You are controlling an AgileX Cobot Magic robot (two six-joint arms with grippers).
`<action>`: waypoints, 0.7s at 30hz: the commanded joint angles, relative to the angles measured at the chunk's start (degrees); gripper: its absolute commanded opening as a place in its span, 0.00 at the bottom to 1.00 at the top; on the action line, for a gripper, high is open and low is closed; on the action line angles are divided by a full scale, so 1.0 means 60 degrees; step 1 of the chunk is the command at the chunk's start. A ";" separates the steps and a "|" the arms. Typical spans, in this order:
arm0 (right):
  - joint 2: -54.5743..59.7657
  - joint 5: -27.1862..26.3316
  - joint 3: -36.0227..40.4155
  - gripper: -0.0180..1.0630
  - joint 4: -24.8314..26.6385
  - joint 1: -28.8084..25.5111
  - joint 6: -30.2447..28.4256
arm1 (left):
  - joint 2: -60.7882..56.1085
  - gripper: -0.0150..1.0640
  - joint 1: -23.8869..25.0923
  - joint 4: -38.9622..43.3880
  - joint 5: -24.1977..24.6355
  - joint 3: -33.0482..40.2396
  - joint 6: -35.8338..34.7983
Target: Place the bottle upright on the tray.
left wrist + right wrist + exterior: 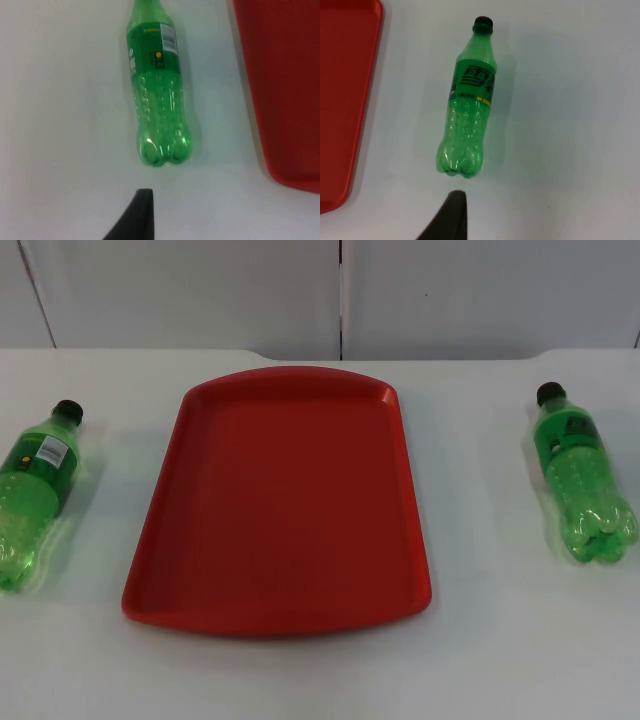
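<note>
Lying flat on the white desk [300, 680], two green plastic soda bottles flank a red tray [160, 540]: the left bottle [35, 495] sits well to the tray's left, the right bottle [582, 475] well to its right. Neither touches the tray, and nothing stands on the tray yet, so the task looks unstarted.

Each bottle's long axis runs roughly from the far side of the desk toward the near side, about parallel with the tray's long edges. Both black caps point toward the grey partition wall [200, 290] and both lobed bases point toward the near edge. The left bottle leans slightly, cap angled toward the tray; the right bottle angles the other way, its cap also nearer the tray than its base.

The left tool hovers over the desk just behind the base of the left bottle [159, 95], with one black fingertip [135, 215] in sight; the right tool likewise hovers behind the base of the right bottle [467, 105], one fingertip [447, 217] showing. Whether either tool is spread or closed I cannot tell.

To do the pickup well, I would close across the body near the label, square to the long axis, since the round, light bottle will likely roll if nudged sideways. Then rotate cap-up and set the base flat inside the tray's rim.
</note>
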 commanded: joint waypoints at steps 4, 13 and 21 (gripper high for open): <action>-0.0010 -0.0169 -0.0078 0.98 0.0000 -0.0038 -0.0138 | 0.1986 0.99 -0.0057 0.0218 -0.0522 -0.0974 -0.0001; -0.0010 -0.0219 -0.0078 0.98 0.0000 -0.0038 -0.0138 | 0.4353 0.99 -0.0057 -0.0048 -0.0915 -0.2029 0.0423; -0.0010 -0.0216 -0.0078 0.98 0.0000 -0.0038 -0.0138 | 0.6281 0.99 0.0342 -0.1630 -0.0491 -0.3670 0.1977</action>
